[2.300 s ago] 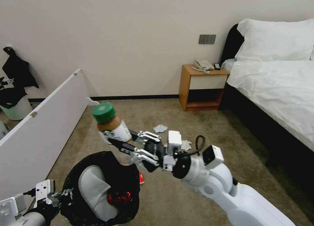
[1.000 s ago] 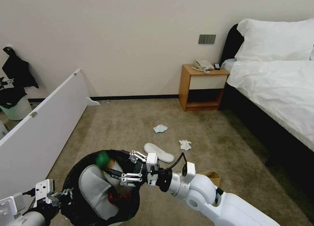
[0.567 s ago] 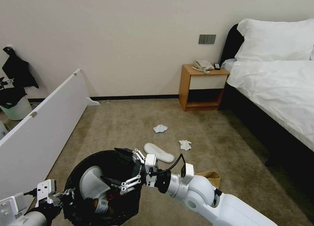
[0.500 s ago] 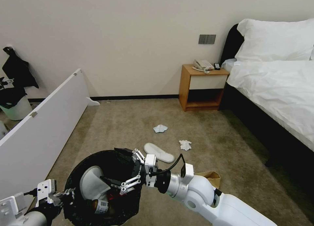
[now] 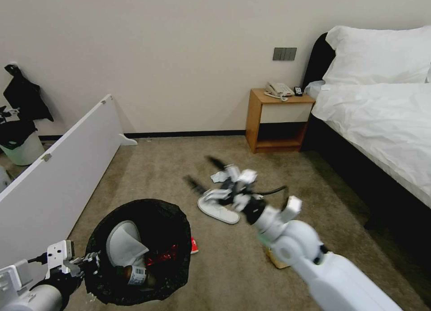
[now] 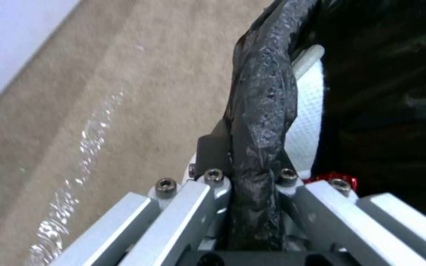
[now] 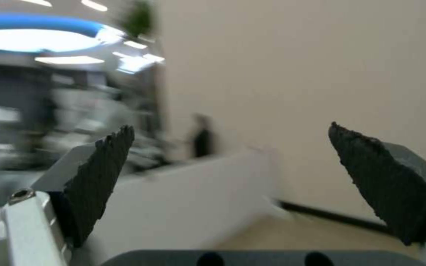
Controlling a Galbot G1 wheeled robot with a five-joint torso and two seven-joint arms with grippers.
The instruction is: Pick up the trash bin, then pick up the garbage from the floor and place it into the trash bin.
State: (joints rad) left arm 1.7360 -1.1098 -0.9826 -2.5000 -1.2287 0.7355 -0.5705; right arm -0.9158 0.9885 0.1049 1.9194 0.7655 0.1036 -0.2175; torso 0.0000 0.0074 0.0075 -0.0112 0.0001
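The trash bin [image 5: 148, 203], lined with a black bag, hangs low at the left. My left gripper [image 5: 87, 262] is shut on its rim [image 6: 260, 122]. A white slipper [image 5: 125, 246], a brown bottle [image 5: 134, 275] and something red [image 5: 161, 257] lie inside. My right gripper [image 5: 203, 172] is open and blurred in the air above the floor [image 5: 157, 171], over a second white slipper [image 5: 220, 211]. Its dark pads [image 7: 100, 173] stand wide apart with nothing between them. More garbage sits on the carpet: a tissue [image 5: 218, 177], a red packet [image 5: 194, 246] by the bin, and a brown paper bag [image 5: 274, 259] half behind my right arm.
A long white board [image 5: 58, 176] leans along the left. A wooden nightstand [image 5: 278, 120] stands at the back wall and a bed [image 5: 381, 122] fills the right side. Another bin [image 5: 20, 144] stands far left. Open carpet lies between board and bed.
The bottle left my right gripper and now lies in the bin. The right gripper has left the bin and swung away over the slipper on the floor.
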